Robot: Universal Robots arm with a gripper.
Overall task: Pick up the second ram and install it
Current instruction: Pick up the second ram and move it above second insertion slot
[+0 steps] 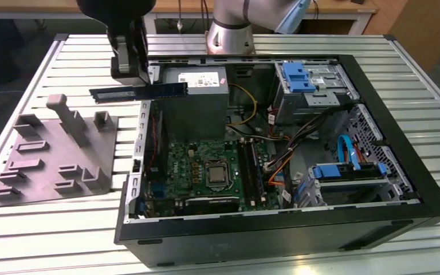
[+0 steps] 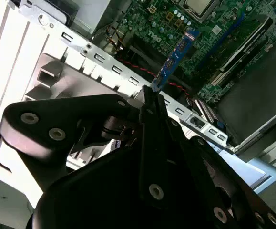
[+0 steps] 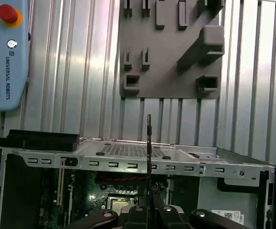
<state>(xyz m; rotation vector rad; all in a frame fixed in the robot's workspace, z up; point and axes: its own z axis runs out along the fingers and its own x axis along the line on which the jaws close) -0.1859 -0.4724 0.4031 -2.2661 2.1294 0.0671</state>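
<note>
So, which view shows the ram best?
The exterior view: the ram shows its whole flat side there, held in the gripper. In both wrist views it is nearly edge-on, a thin strip beyond the gripper.

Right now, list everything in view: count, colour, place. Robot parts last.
second ram: one, dark blue-green, held level above the case's edge, exterior view's left.
computer case: one, black, open, on the table.
motherboard: one, green, inside the case.
holder tray: one, grey, on the table, exterior view's left of the case.
drive brackets: two, blue, inside the case, exterior view's right.
table: one, silver, slatted.
pendant: one, pale grey with red button, on the table.
arm: one, silver-grey, behind the case.
jaws: black, shut on the second ram.
</note>
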